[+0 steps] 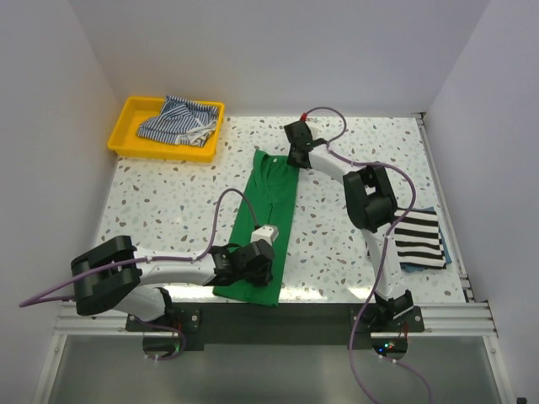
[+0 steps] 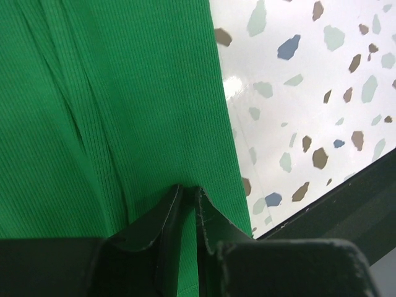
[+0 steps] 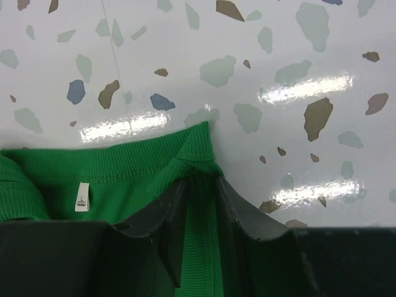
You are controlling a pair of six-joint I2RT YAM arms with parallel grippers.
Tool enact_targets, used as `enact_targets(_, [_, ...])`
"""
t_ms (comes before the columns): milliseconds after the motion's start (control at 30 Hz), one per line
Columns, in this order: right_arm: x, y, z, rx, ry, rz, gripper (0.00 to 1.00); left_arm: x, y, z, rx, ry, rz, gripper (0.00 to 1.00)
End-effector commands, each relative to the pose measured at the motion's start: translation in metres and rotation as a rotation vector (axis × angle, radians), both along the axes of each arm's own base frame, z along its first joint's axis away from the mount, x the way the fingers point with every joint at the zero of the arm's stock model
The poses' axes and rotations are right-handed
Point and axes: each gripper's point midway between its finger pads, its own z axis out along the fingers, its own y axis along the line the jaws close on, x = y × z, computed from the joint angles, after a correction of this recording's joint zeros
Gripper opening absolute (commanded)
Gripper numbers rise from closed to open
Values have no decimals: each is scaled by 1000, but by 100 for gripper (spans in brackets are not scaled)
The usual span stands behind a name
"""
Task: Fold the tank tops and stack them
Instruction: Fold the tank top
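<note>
Top external view shows the green tank top (image 1: 268, 223) as a long narrow strip on the table (image 1: 168, 210), to the right of the yellow tray (image 1: 118, 145). Its far end sits about level with the tray's near rim. From there it runs toward the arm bases, the near end drifting slightly back toward the tray's side.

That long axis is what we judge the coming move to turn on, since each arm has one end of it. The right gripper (image 1: 295, 158) is at the far end, the one closer to the tray's row. In its wrist view the right gripper (image 3: 198, 180) has its jaws drawn narrow, with the ribbed collar edge of the green cloth pinched between them. The left gripper (image 1: 259, 271) is at the near end, well away from the tray. Its wrist view shows the left gripper (image 2: 189, 189) likewise nearly closed on green fabric, close to the cloth's right edge.

With both ends held, we would expect a shift of the whole strip to the right and toward the back, both grippers moving together.

The blue-and-white striped top (image 1: 177, 122) lies bunched inside the tray. The black-and-white striped top (image 1: 418, 238) lies across the table from the tray, beyond the green one.
</note>
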Motion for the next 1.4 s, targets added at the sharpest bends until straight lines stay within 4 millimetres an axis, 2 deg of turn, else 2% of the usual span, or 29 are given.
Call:
enact_targets(0, [2,-44,-17,-135,63,-48,28,8,-10,-2,9,24,-3,19])
enact_targets(67, [15,-54,-10,-152,45,-53,29,21,-15,-6,-11,34,14,19])
enact_targets(133, [23,-60,-17,-161,54,-53,30,33,-30,0,-51,35,-1,18])
enact_targets(167, [25,-61,-17,-171,60,-43,30,38,-32,-9,-34,48,-3,18])
enact_targets(200, [37,-65,-8,-164,35,-53,30,52,-42,-1,-56,36,-3,18])
enact_targets(233, [40,-65,-18,-169,48,-48,31,60,-48,0,-64,32,-2,18])
enact_targets(267, [44,-67,-19,-170,52,-41,32,66,-49,-12,-42,51,-1,18])
enact_targets(300, [56,-68,-10,-151,25,-46,34,80,-60,-4,-77,52,-7,17])
enact_targets(333, [60,-70,-19,-153,33,-45,36,87,-66,-4,-87,57,-9,16])
enact_targets(367, [63,-71,-21,-155,35,-41,37,92,-68,-16,-69,80,-10,16])
enact_targets(400, [78,-75,-8,-136,-2,-50,38,108,-78,-8,-102,78,-8,16])
enact_targets(467, [93,-80,-6,-121,-31,-51,40,122,-81,-19,-98,99,1,15])
enact_targets(500, [98,-80,-6,-106,-40,-44,42,134,-91,-11,-120,84,-4,15])
enact_targets(567, [110,-85,-1,-76,-84,-37,45,144,-92,-19,-112,100,2,15])
enact_targets(700, [125,-78,24,-6,-168,12,64,164,-104,-4,-132,63,-10,15])
enact_targets(767, [130,-76,42,6,-210,31,73,168,-106,7,-141,36,-14,16])
enact_targets(800, [131,-73,60,17,-240,40,81,169,-107,12,-146,22,-22,18])
enact_targets(867, [133,-69,84,41,-283,57,88,171,-106,25,-154,-9,-28,19])
enact_targets(900, [133,-70,104,49,-311,55,90,170,-104,28,-155,-13,-32,19])
enact_targets(933, [131,-71,113,52,-319,52,92,169,-104,37,-164,-26,-37,19])
enact_targets(967, [130,-71,119,52,-323,47,94,163,-100,35,-158,-15,-43,19])
enact_targets(1000, [127,-74,136,57,-341,38,94,160,-97,35,-155,-11,-46,19])
enact_targets(1033, [122,-74,136,63,-327,33,95,157,-95,39,-164,-14,-49,19])
enact_targets(1067, [119,-76,141,66,-330,28,95,148,-88,30,-147,10,-47,19])
enact_targets(1133, [110,-77,162,91,-349,17,95,139,-81,25,-137,22,-48,18])
enact_targets(1167, [104,-77,155,94,-328,14,95,126,-72,12,-118,54,-48,18])
enact_targets(1300, [84,-75,167,142,-321,9,96,106,-65,2,-113,71,-63,18])
enact_targets(1367, [78,-74,169,157,-307,10,96,103,-62,-1,-103,71,-65,18])
